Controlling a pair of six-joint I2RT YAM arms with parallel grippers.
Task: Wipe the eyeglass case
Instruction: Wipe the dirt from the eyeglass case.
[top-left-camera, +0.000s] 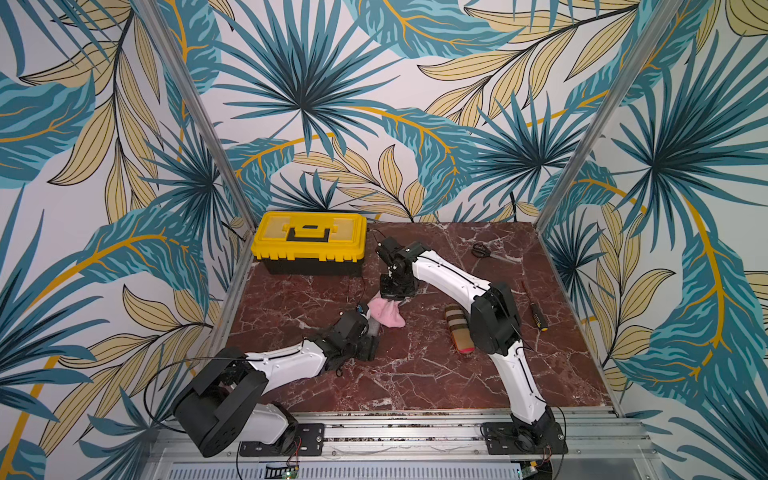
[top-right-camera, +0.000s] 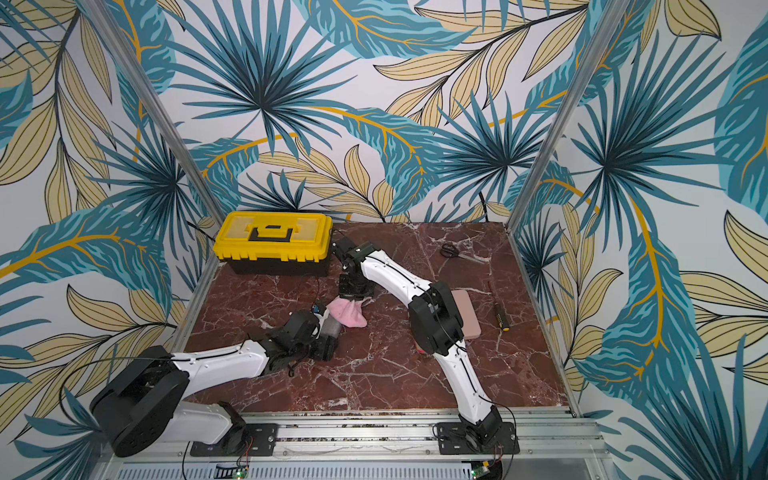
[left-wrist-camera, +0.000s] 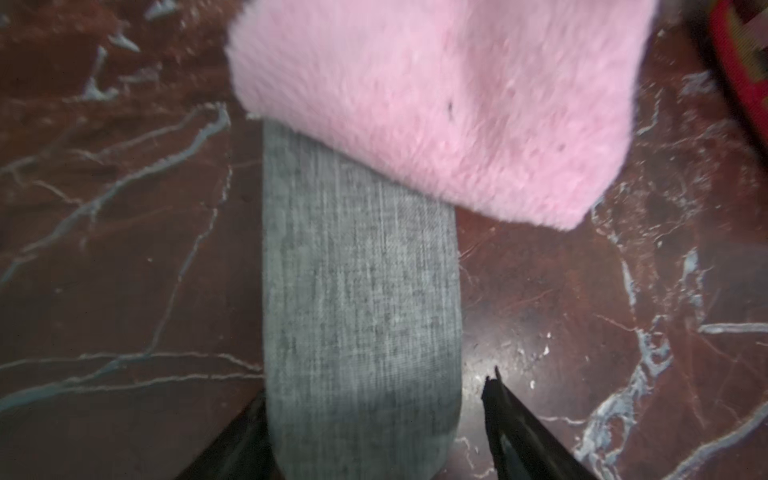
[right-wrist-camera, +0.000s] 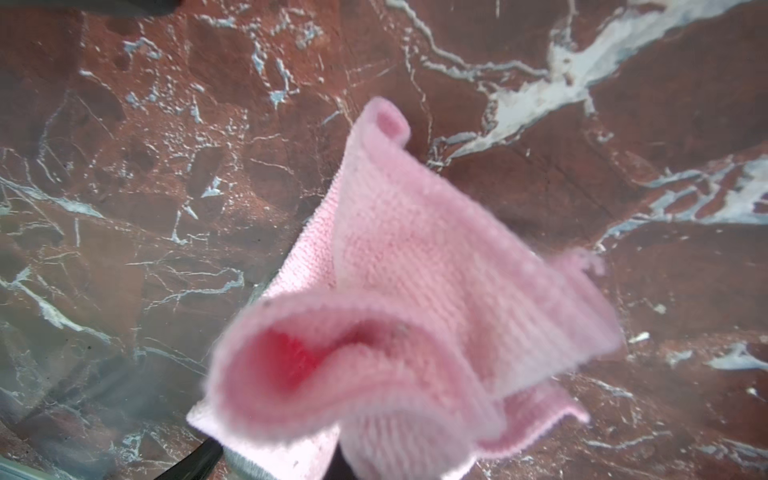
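Two arms, each in glossy white shells with chunky black joints. The left arm (top-left-camera: 286, 361) has a thin black cable (top-left-camera: 183, 365) looping out from its big black shoulder; the right arm (top-left-camera: 449, 278) shows a thin dark line running along its shell. Black bolted plates (top-left-camera: 496, 441) anchor both.

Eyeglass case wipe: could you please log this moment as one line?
left gripper open, straddling eyeglass case | right gripper shut on pink cloth | cloth overlaps case end
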